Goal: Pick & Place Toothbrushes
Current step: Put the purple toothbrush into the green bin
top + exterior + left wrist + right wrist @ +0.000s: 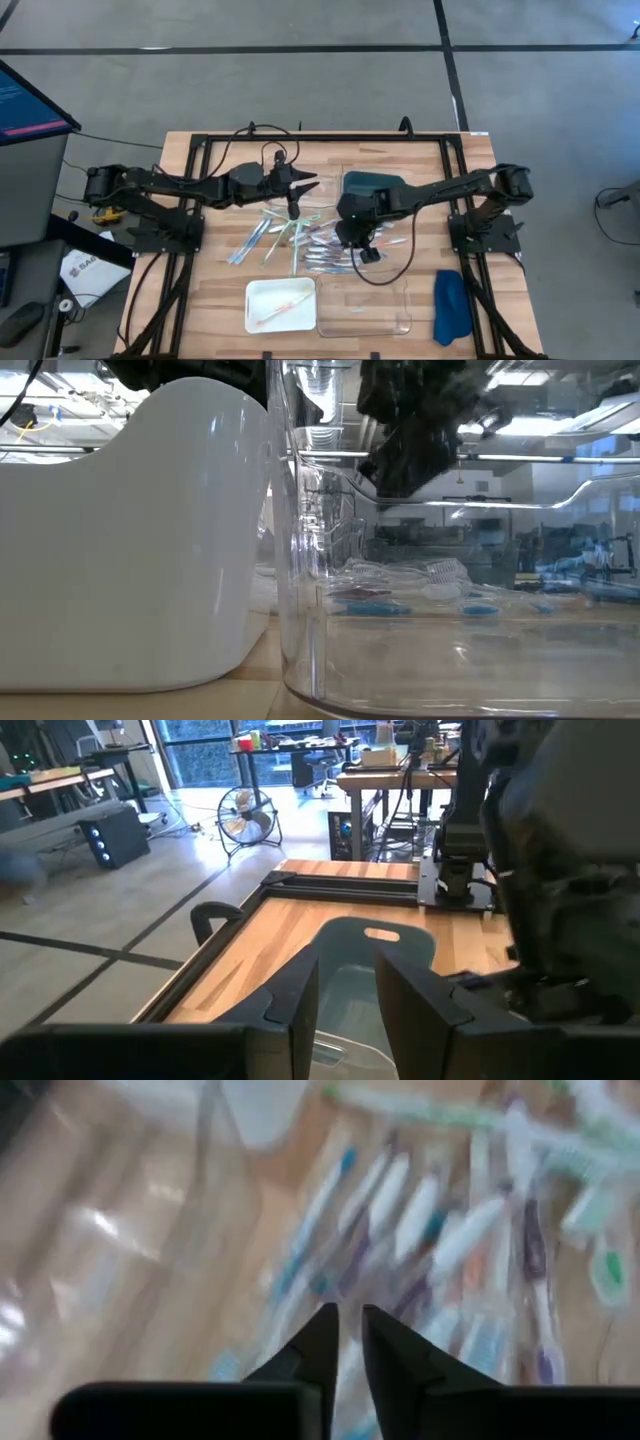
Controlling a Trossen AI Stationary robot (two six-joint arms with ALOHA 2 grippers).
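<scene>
Toothbrush (281, 308) lies in white tray (258, 293); clear tray (398, 322) alongside.

I work in a lab: concrete floor (300, 25) taped in black lines, workbenches (390, 782) cluttered with gear, a standing fan (240, 818) (glass walls behind it).

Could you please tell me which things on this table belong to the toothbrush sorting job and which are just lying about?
Job:
- toothbrushes, heaped mid-table
- white tray, one orange-pink brush inside
- clear tray
- right gripper, over the heap
- left gripper

Lying about:
- blue cloth
- dark teal bin
</scene>
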